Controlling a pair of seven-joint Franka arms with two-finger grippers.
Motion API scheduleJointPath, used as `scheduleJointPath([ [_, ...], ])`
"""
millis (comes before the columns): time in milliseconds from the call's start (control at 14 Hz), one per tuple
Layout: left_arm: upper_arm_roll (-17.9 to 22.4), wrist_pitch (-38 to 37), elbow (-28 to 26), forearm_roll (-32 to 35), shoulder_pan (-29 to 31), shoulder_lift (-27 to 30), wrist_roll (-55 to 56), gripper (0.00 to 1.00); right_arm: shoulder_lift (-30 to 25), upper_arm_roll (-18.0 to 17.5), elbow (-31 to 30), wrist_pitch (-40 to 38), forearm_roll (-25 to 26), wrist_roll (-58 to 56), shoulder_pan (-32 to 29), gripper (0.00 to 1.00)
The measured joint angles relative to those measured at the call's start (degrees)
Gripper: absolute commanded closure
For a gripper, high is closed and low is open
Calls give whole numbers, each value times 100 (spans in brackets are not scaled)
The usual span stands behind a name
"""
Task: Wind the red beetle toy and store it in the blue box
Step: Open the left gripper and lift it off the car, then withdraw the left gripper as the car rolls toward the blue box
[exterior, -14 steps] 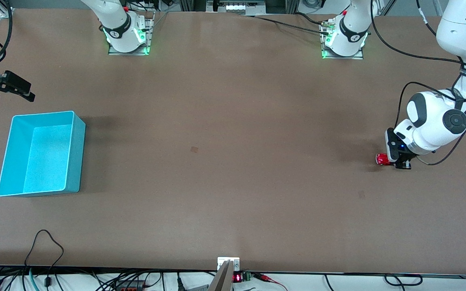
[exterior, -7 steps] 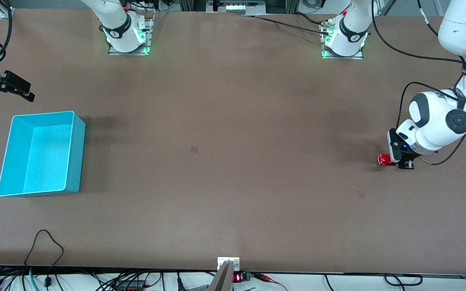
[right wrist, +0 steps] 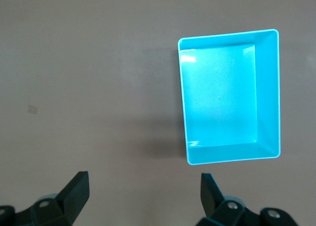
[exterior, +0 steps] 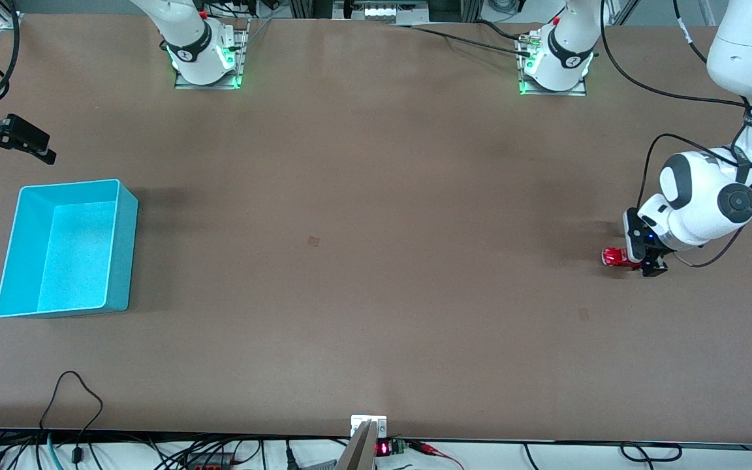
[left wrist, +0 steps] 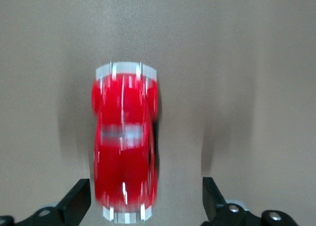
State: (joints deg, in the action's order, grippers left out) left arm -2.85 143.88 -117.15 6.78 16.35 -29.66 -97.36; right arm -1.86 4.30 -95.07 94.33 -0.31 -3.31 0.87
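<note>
Glossy white arm shells with grey joint caps, black looping cables, and green-lit bases.

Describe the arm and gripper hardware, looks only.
Both Frankas are glossy white with dark grey joint caps and black bands; bases sit on metal plates lit green. The left gripper has a white hand body with a small blue light, black fingers with angular wedge tips, and a black cable looping along the arm. The right gripper is black, with black cables above.
</note>
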Motion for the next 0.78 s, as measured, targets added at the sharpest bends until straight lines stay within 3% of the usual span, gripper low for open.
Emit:
scheduleJointPath([
  [356, -5, -1179, 611, 0, -2, 106, 16, 0, 1, 4, 0, 0, 0, 0, 0, 0],
  [783, -5, -2428, 775, -2, -2, 681, 774, 0, 6, 8, -1, 0, 0, 0, 0, 0],
])
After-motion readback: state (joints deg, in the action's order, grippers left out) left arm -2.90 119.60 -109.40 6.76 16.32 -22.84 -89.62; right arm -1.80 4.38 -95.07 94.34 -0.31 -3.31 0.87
